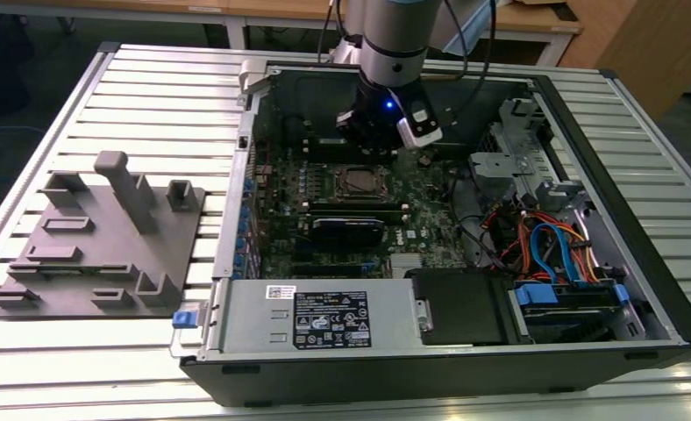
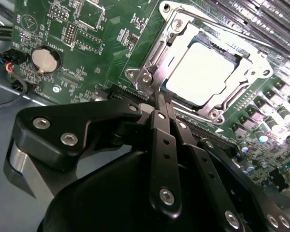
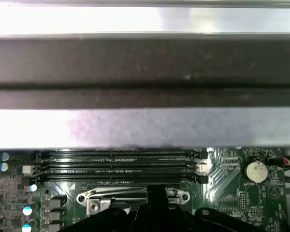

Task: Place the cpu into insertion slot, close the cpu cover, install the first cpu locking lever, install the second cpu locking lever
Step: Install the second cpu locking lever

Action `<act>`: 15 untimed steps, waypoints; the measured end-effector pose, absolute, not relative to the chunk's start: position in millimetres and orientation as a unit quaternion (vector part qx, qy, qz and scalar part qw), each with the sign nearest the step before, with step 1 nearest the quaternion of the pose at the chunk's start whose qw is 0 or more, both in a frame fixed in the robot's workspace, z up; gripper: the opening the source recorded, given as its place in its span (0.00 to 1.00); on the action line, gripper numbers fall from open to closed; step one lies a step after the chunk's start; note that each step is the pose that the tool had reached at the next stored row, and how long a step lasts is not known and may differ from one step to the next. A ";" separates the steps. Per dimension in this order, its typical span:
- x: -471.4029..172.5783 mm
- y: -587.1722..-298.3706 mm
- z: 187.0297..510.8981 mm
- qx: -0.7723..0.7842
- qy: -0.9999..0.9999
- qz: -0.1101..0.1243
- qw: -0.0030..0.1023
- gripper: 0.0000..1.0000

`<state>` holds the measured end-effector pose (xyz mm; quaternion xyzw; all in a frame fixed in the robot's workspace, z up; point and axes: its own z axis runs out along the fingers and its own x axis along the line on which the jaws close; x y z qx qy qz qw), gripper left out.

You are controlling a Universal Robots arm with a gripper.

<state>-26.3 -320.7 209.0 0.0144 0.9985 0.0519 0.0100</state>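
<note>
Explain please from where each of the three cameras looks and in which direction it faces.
Exterior view: off the arm, above, looking down into the open computer case; the arm and gripper show.
Second wrist view: on the wrist, looking along the closed fingers to the cpu under its cpu cover.
First wrist view: on the wrist, facing the memory slots.
Both wrist views share the coin battery.

Gripper (image 2: 157, 96) sat fingers together at a corner of the cpu cover (image 2: 157, 60). Beyond the tips, the cover and cpu (image 2: 203, 72) blocked descent. Memory slots (image 3: 118, 166) and the case wall (image 3: 145, 72) hemmed the far side. Coin battery (image 2: 42, 59) side lay low and passable.
</note>
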 end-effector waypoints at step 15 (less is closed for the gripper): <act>-26.4 -325.2 220.6 0.014 0.999 0.038 0.010 0.10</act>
